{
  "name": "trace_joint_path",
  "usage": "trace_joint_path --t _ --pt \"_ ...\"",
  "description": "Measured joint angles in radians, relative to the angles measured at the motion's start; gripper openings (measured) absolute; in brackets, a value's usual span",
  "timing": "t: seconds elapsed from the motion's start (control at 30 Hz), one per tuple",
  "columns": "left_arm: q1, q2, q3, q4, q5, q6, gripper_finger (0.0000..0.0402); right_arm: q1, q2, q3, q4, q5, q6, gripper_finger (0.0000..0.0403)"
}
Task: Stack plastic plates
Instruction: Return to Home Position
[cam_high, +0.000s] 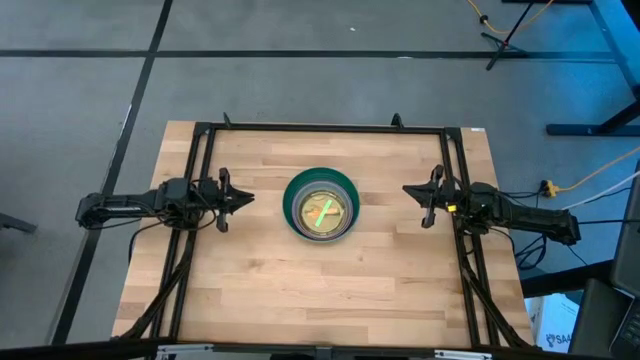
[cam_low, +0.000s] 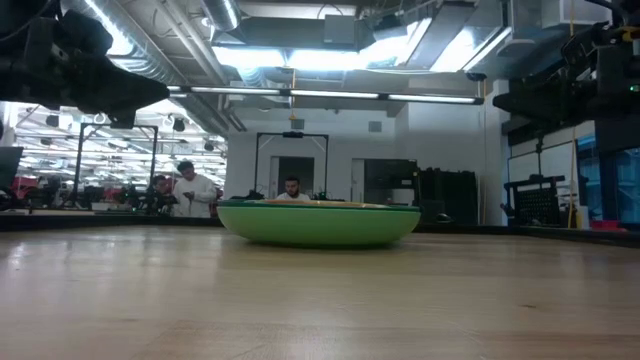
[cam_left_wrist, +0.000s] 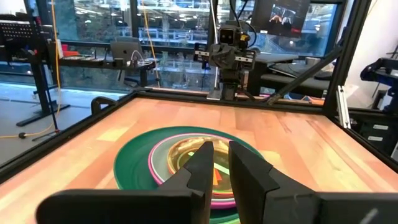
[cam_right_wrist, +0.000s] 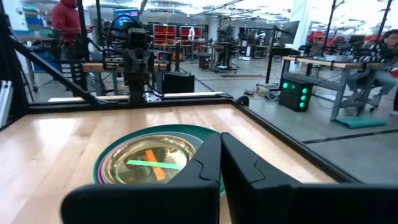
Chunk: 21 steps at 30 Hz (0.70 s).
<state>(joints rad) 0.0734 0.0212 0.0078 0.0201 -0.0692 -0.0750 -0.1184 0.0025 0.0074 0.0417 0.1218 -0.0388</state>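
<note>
Table (cam_high: 300, 290): rectangular top of light wooden planks, bordered by a black metal frame (cam_high: 320, 128). Directly on it, near centre: one stack of plastic plates (cam_high: 296, 205), its light green base resting on the wood

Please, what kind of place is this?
Probably a robotics lab or workshop: a left arm and right arm at a wooden table, benches with a screen behind, bare ceiling ducts and strip lights.

The plates (cam_high: 320, 206) lie stacked on the table (cam_high: 300, 295), midway between left hand (cam_high: 246, 198) and right hand (cam_high: 408, 190).
</note>
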Motion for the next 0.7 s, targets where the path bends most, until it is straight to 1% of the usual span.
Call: trace_joint_path --t 0.13,0.7 --pt "0.0 0.0 0.0 0.0 0.0 0.0 0.0043 0.0 0.0 0.0 0.006 0.001 -0.025 0.0005" --pt "0.0 0.0 0.0 0.0 0.0 0.0 0.0043 0.0 0.002 0.0 0.006 -0.001 -0.013 0.0005"
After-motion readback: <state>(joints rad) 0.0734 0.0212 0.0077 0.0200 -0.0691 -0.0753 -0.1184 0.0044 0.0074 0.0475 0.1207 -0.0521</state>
